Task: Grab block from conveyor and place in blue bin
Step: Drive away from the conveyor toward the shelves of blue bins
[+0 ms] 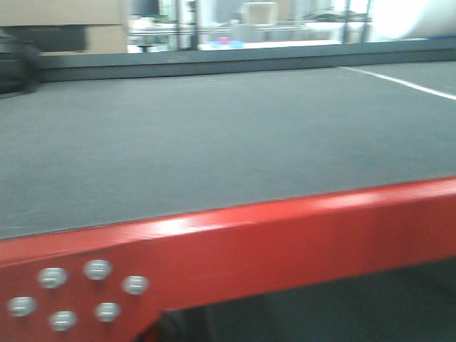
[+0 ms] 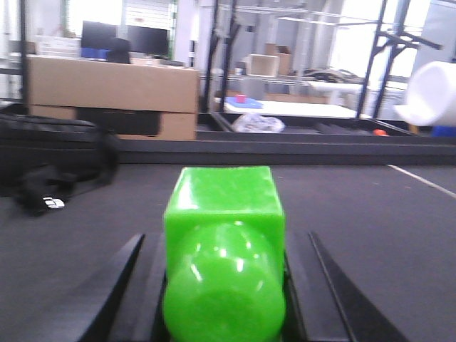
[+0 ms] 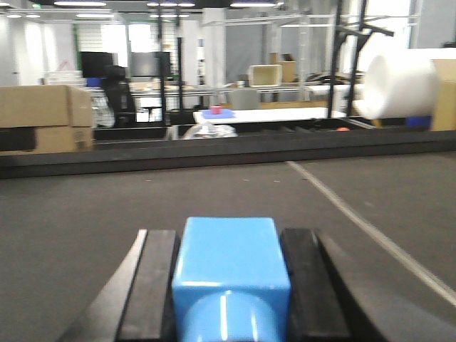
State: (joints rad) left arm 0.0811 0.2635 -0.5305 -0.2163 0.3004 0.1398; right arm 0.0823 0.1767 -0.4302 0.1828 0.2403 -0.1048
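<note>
- Left hand (image 2: 225, 242) is clenched on the green block (image 2: 222, 203), pads against its sides, over the conveyor (image 1: 214, 135); we judge it is secured for carrying.
- Right hand (image 3: 229, 239) grips the blue block (image 3: 231, 263) the same way, short of the conveyor's far rail.
- We see no blue bin.

The front view is blurred; the belt (image 1: 214, 142) runs off both sides, and a dark thing (image 1: 14, 68) at the belt's far left is cut off. The green block (image 2: 224, 242) and the blue block (image 3: 231, 263), over the belt, lose their near ends.
</note>
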